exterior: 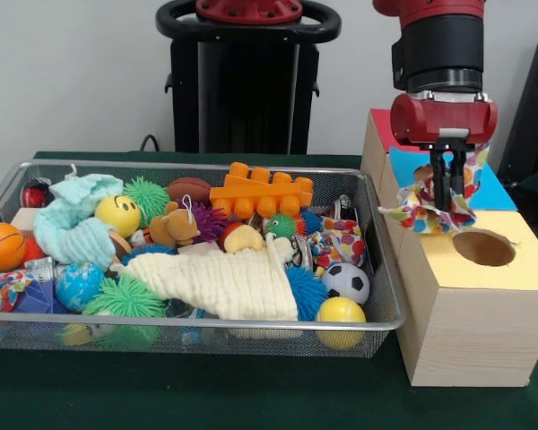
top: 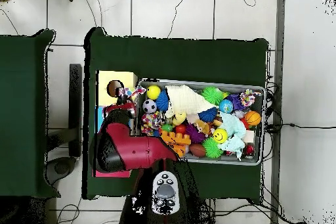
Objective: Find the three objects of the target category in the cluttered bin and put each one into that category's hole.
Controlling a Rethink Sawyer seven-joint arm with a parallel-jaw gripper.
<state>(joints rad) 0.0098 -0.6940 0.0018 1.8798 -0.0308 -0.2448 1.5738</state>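
My gripper (exterior: 447, 202) is shut on a white polka-dot cloth (exterior: 423, 213). It holds the cloth over the far-left corner of the yellow-topped box (exterior: 520, 269), just left of its round hole (exterior: 483, 247). In the overhead view the held cloth (top: 136, 93) hangs between the hole (top: 114, 89) and the wire mesh bin (top: 205, 82). A second polka-dot cloth (exterior: 338, 242) lies in the bin (exterior: 206, 328) near its right end, also showing in the overhead view (top: 151, 123). A third polka-dot cloth (exterior: 0, 288) lies at the bin's near left corner.
A blue-topped box (exterior: 500, 190) and a red-topped box (exterior: 382, 125) stand behind the yellow one. The bin holds a cream muslin cloth (exterior: 238, 282), a mint cloth (exterior: 72, 224), an orange brick (exterior: 260, 190), balls and spiky toys. My red arm (top: 121, 146) reaches over the boxes.
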